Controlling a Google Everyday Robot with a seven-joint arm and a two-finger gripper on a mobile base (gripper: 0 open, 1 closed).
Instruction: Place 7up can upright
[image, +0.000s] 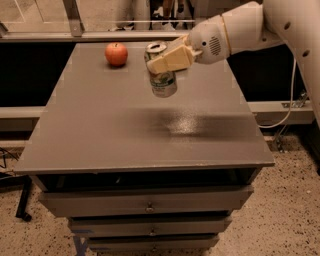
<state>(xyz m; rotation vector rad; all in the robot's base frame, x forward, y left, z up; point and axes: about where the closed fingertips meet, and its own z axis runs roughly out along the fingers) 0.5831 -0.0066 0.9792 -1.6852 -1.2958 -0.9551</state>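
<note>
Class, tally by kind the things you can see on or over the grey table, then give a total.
apple: 1
can: 1, gripped by the gripper over the far middle of the table
Total: 2

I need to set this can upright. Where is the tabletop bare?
Bare: the near half of the table, from its front edge up to the 7up can held in the gripper at far centre. Crowded: the far strip, with the apple beside them.
</note>
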